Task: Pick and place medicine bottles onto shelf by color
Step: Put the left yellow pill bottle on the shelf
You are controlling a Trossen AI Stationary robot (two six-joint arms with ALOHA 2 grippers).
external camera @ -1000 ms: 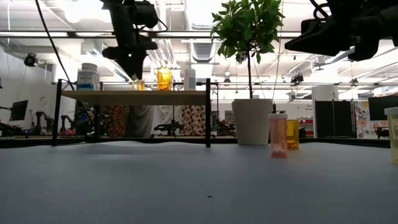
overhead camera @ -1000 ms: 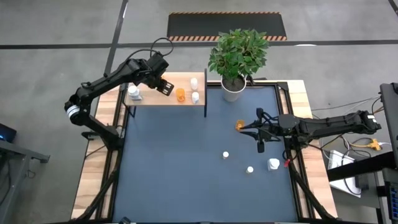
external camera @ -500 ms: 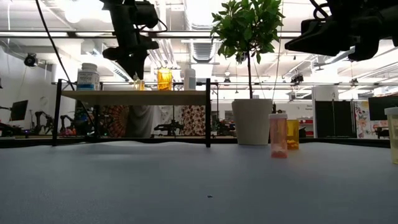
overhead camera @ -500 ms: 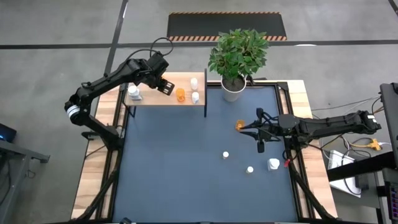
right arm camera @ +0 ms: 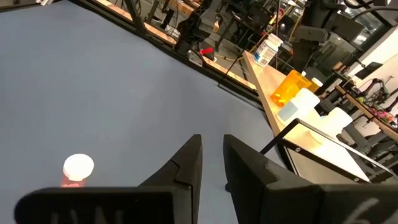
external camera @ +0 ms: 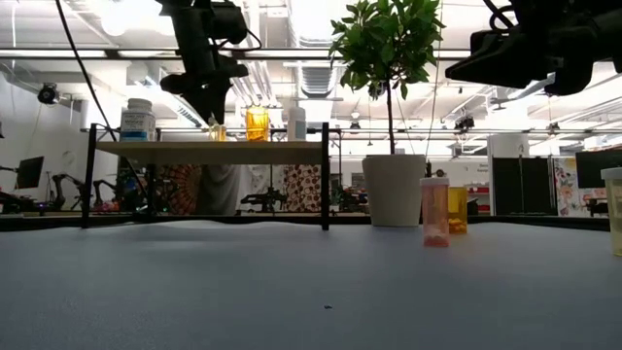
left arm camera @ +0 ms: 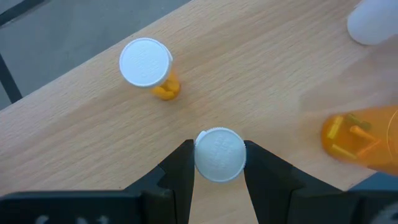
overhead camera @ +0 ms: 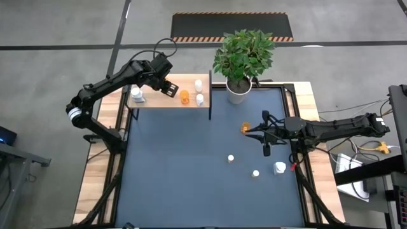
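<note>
The shelf (overhead camera: 152,102), a light wood board on black legs, stands at the table's far left. On it are a white bottle with a blue label (overhead camera: 137,95), an amber bottle (overhead camera: 184,97) and two white bottles (overhead camera: 199,92). My left gripper (left arm camera: 219,171) hangs over the shelf, shut on a small amber bottle with a white cap (left arm camera: 219,155). Another small amber bottle (left arm camera: 146,65) stands on the board just beyond it. My right gripper (right arm camera: 212,165) hovers level over the table's right side, a narrow gap between its fingers and nothing in it. My left gripper pinches the small bottle's white cap (left arm camera: 219,155) between its two fingers (left arm camera: 180,171), one on each side. The fingers come steeply from above, slanting down. The bottle stays upright, and in the low view its lower end (external camera: 216,132) reaches down to the shelf board.
On the blue table stand an orange bottle (overhead camera: 245,128) and three white-capped bottles (overhead camera: 231,158), (overhead camera: 255,172), (overhead camera: 280,168) near my right gripper. A potted plant (overhead camera: 239,92) stands at the far edge beside the shelf. The table's left and near parts lie free.
</note>
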